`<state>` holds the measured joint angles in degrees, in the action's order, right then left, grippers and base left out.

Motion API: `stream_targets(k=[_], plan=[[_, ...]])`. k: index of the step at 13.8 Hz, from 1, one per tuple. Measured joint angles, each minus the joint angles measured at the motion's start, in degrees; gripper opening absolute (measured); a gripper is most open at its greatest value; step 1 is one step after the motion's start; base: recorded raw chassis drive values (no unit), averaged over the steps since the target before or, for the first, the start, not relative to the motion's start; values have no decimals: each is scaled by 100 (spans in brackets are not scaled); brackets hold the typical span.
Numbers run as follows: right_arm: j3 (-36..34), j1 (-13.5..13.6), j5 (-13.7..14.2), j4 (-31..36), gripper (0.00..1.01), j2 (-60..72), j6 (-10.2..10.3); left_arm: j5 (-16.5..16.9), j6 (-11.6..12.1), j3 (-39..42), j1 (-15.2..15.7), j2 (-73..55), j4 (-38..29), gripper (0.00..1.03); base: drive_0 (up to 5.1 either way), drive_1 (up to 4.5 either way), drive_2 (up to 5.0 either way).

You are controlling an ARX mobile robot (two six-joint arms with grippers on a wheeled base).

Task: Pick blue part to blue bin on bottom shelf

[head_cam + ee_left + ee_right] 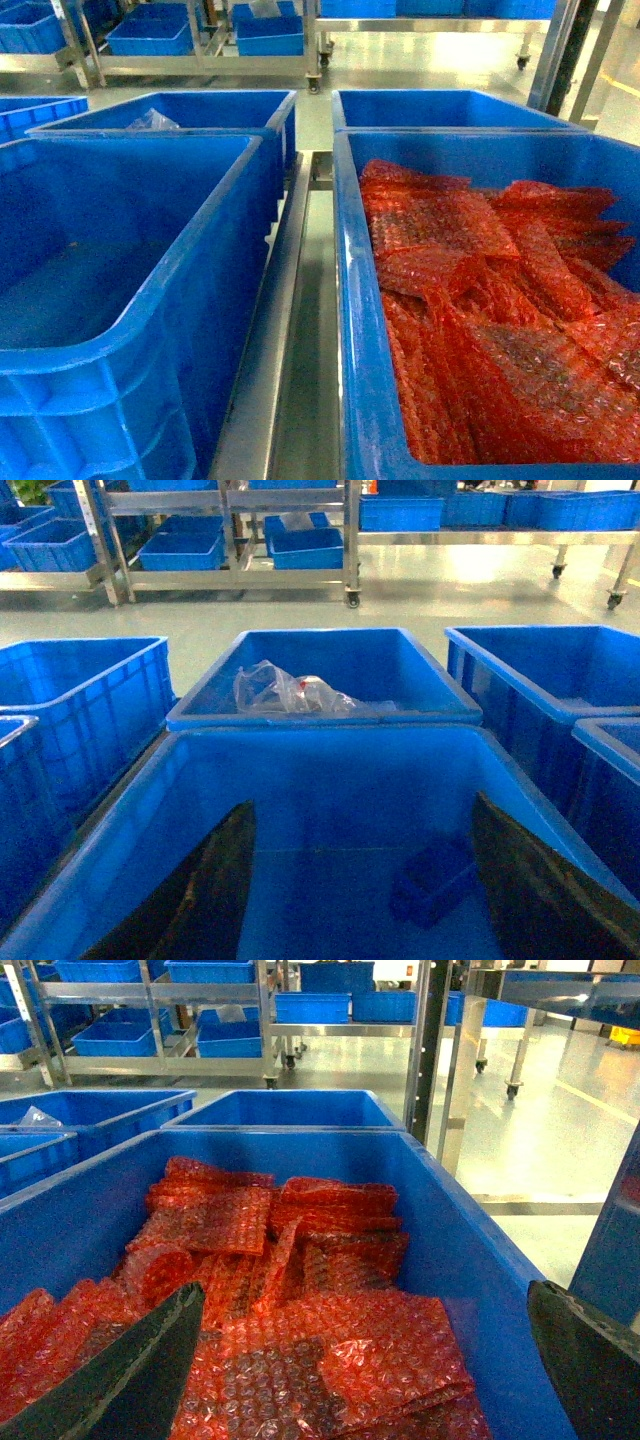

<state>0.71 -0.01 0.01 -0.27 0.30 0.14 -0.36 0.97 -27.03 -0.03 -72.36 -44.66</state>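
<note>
1. Far-left bin [40, 115]: a blue ribbed crate, seen only in part at the left edge of the head view, beside the larger bins.
2. Near-left bin [150, 330]: a large blue bin, its floor bare in the head view. In the left wrist view the blue part [435, 880] lay on this bin's floor, right of centre and near the right finger (small, dark blue, its shape hard to make out).
3. Left gripper [365, 880]: jaws spread wide over the near-left bin, both dark fingers [215, 890] visible at the lower corners of its own view, nothing between them, not touching the part.
4. Rear-left bin [325, 675]: directly behind the near-left bin, rims touching; it held a crumpled clear plastic bag [285, 692] against its near wall.
5. Metal rail [275, 340]: a steel channel running between the left and right rows of bins.
6. Near-right bin [355, 330]: a large blue bin filled with overlapping red bubble-wrap sheets [500, 300].
7. Right gripper [370, 1360]: jaws spread wide above the bubble wrap, holding nothing.
8. Rear-right bin [440, 108]: behind the near-right bin (contents not visible).
9. Background shelving [230, 540]: wheeled metal racks carrying further blue bins.
</note>
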Motion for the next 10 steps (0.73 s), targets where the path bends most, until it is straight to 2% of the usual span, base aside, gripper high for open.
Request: stream_targets(k=[4,5,10], plan=[[0,0,0,0,98,0,0,17,-59,1167,0,975,-208,12,0,0,0],[0,0,0,0,98,0,2,17,-81,1375,0,1209,-181,1,0,0,0],[0,0,0,0,98,0,0,17,-76,2096,0,2457,334,2,0,0,0]])
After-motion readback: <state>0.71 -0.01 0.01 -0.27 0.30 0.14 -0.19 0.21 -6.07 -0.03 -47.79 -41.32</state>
